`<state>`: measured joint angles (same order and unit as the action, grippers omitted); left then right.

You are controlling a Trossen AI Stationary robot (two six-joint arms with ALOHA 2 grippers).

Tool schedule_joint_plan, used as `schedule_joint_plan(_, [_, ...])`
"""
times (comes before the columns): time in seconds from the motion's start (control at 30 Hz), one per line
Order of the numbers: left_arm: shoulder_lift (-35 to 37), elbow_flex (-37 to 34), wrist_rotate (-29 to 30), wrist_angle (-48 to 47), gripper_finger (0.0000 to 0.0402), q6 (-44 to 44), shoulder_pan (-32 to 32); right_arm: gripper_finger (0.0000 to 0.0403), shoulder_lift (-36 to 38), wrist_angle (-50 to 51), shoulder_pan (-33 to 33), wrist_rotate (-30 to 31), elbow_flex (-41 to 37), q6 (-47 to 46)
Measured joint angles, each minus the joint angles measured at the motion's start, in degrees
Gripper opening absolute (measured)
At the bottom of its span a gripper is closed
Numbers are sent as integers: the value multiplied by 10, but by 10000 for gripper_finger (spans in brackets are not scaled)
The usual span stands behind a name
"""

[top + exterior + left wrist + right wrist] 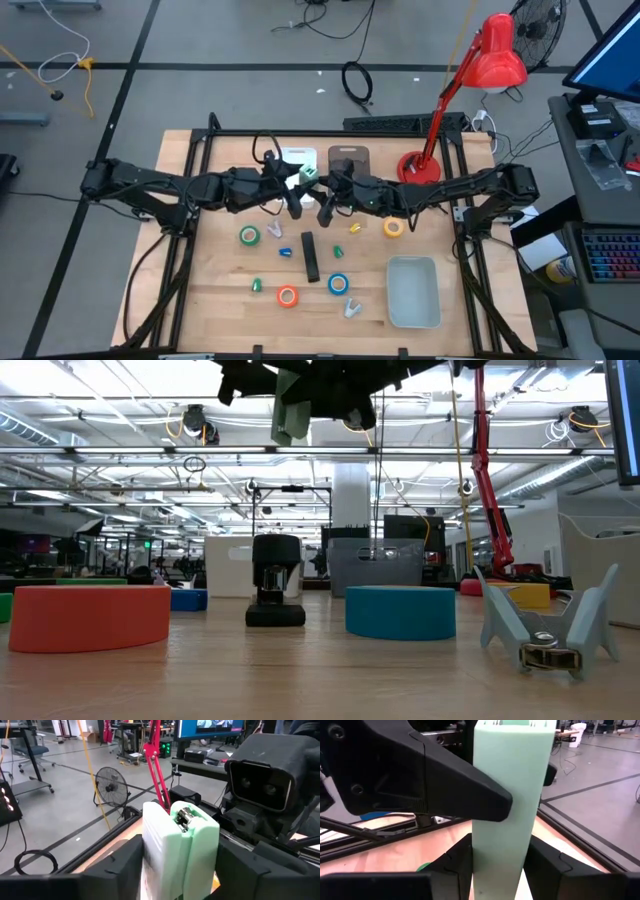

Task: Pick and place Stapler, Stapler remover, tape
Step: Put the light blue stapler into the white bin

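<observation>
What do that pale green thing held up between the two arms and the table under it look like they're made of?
The pale green stapler looks like moulded plastic: smooth, matte, uniform in colour, with a small shiny part at its top that is probably metal. The table looks like wood: pale tan with board seams running across it and a light sheen, perhaps varnish, though the look alone doesn't settle that.

Four rolls of tape lie on the bench: a green one (249, 236), a yellow one (393, 228), a blue one (338, 284) and an orange one (288, 296). There is one black stapler (311, 256), one pale green stapler (306, 175) held up above the bench, two grey staple removers (351, 308), one clear bin (413, 291) and one red lamp (470, 80).
</observation>
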<state>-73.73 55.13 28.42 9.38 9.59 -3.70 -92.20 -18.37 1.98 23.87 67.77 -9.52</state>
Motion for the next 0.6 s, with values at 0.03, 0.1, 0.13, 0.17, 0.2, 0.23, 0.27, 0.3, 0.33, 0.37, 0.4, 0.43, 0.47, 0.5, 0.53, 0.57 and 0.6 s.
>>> schedule_joint_plan(0.03, [0, 0, 0, 0, 192, 2, 0, 131, 0, 0, 0, 1, 0, 0])
schedule_joint_plan(0.1, [0, 0, 1, 0, 192, 6, 0, 131, 0, -1, -1, 1, 0, -1])
schedule_joint_plan(0.13, [0, 0, 0, -1, 192, 7, 0, 131, 0, -1, -1, 1, 0, -2])
schedule_joint_plan(0.17, [0, 0, 1, -2, 192, 10, 0, 131, 0, 0, 0, 1, 0, -3])
schedule_joint_plan(0.2, [0, 0, 0, -3, 192, 12, 0, 131, 0, 0, 0, 1, 0, -3])
schedule_joint_plan(0.23, [0, 0, 0, -3, 192, 13, 0, 131, 0, 0, 0, 1, 0, -3])
schedule_joint_plan(0.27, [0, 0, 0, -3, 192, 15, 0, 131, 0, 0, -1, 0, 0, -3])
schedule_joint_plan(0.3, [0, 0, 0, -4, 192, 17, 0, 131, 0, 0, -1, 0, 0, -3])
schedule_joint_plan(0.33, [0, 0, 0, -5, 192, 19, 0, 131, 0, 0, -1, 0, 0, -4])
schedule_joint_plan(0.37, [0, 0, 0, -6, 192, 21, 0, 131, 0, 1, 0, 0, 0, -4])
schedule_joint_plan(0.4, [0, 0, 0, -6, 192, 21, 0, 131, 0, 1, 0, 0, 0, -4])
schedule_joint_plan(0.43, [0, 0, 0, -6, 192, 21, 0, 131, 0, 1, 0, -1, 0, -4])
schedule_joint_plan(0.47, [0, 0, 0, -7, 192, 23, 0, 131, 0, 1, -1, -1, 0, -5])
schedule_joint_plan(0.5, [0, 0, 0, -8, 192, 26, 0, 131, 0, 1, -1, -1, 0, -7])
schedule_joint_plan(0.53, [0, 0, 0, -9, 192, 28, 0, 133, 0, 1, 0, -1, 0, -10])
schedule_joint_plan(0.57, [0, 0, 0, -10, 192, 29, -1, 136, 0, 2, 0, -2, 0, -12])
schedule_joint_plan(0.6, [0, 0, 0, -10, 192, 30, -1, 139, 0, 2, 0, -2, 0, -15])
